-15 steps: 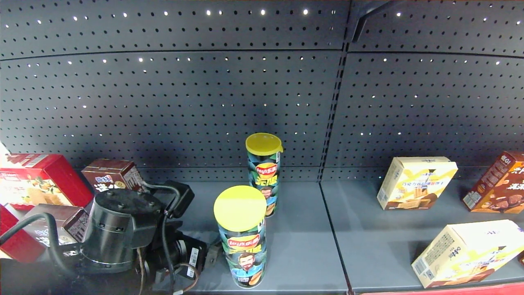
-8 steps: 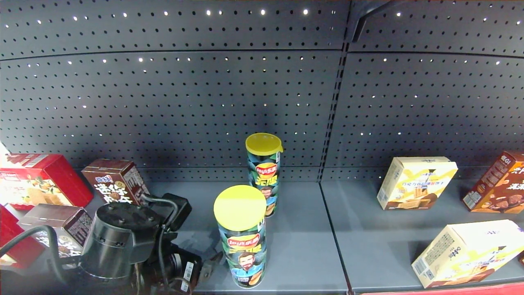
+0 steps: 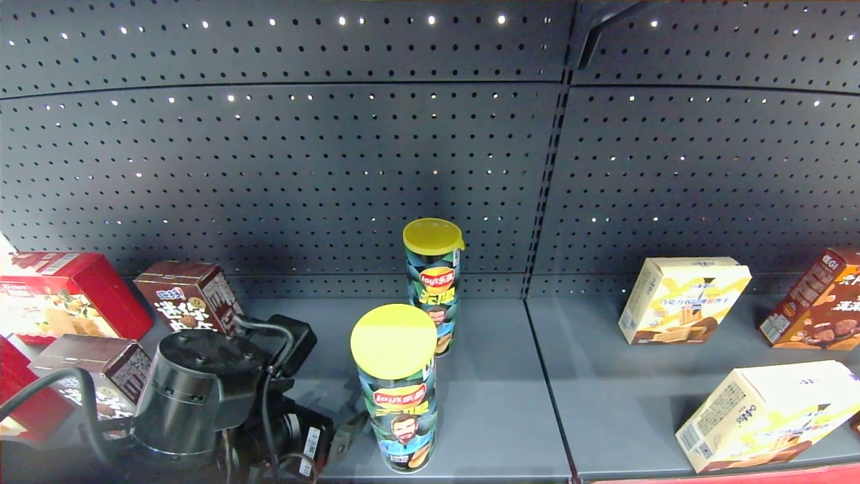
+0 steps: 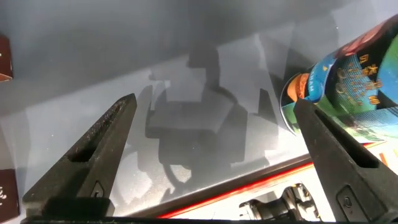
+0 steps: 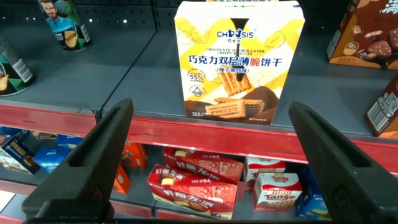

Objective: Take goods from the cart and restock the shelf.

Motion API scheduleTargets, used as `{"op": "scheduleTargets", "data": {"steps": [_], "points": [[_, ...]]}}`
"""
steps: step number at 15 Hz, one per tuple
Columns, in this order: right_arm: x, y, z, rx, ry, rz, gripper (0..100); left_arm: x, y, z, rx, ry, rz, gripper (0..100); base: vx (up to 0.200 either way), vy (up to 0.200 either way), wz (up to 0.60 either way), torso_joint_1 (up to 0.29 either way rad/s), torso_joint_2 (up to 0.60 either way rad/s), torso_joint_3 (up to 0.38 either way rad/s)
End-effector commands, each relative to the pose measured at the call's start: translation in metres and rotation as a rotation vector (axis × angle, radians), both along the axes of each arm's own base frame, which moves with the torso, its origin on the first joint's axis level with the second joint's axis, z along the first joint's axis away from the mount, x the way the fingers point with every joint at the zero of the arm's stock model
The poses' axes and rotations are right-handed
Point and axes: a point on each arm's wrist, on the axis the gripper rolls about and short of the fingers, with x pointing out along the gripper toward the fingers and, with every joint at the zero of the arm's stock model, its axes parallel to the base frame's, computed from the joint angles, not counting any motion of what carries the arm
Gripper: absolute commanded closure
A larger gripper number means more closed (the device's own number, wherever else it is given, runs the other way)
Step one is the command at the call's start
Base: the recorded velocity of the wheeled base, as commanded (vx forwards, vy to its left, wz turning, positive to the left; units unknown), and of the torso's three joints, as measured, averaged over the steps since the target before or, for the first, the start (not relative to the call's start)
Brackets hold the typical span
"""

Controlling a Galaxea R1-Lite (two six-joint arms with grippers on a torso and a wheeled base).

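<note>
The left gripper [image 4: 214, 106] is right beside the front chip can [image 3: 396, 390], jaws spread wide and empty. That can looks stocked, upright on the shelf [image 3: 497, 403] ahead of the rear chip can [image 3: 433, 282]. The right gripper [image 5: 211, 107] hangs wide open, empty. Counted: two cans, two yellow boxes [image 3: 682, 299], two brown boxes [image 3: 185, 296] at left.

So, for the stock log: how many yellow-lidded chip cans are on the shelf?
2. The front can stands near the front edge of the shelf; the rear can stands upright behind it, by the pegboard. The left arm may hide more.
</note>
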Motion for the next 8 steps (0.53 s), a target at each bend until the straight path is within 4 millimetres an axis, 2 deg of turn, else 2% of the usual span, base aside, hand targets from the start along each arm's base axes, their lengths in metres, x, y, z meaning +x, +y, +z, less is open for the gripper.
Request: {"op": "scheduleTargets", "data": {"steps": [1, 8], "points": [[0.000, 0.000, 0.000, 0.000, 0.001, 0.004, 0, 0.000, -0.002, 0.001, -0.003, -0.002, -0.009, 0, 0.000, 0.000, 0.00, 0.000, 0.00, 0.000], [0.000, 0.000, 0.000, -0.002, 0.001, 0.002, 0, 0.005, -0.012, 0.001, -0.003, -0.003, -0.028, 0, 0.000, 0.000, 0.00, 0.000, 0.00, 0.000]]}}
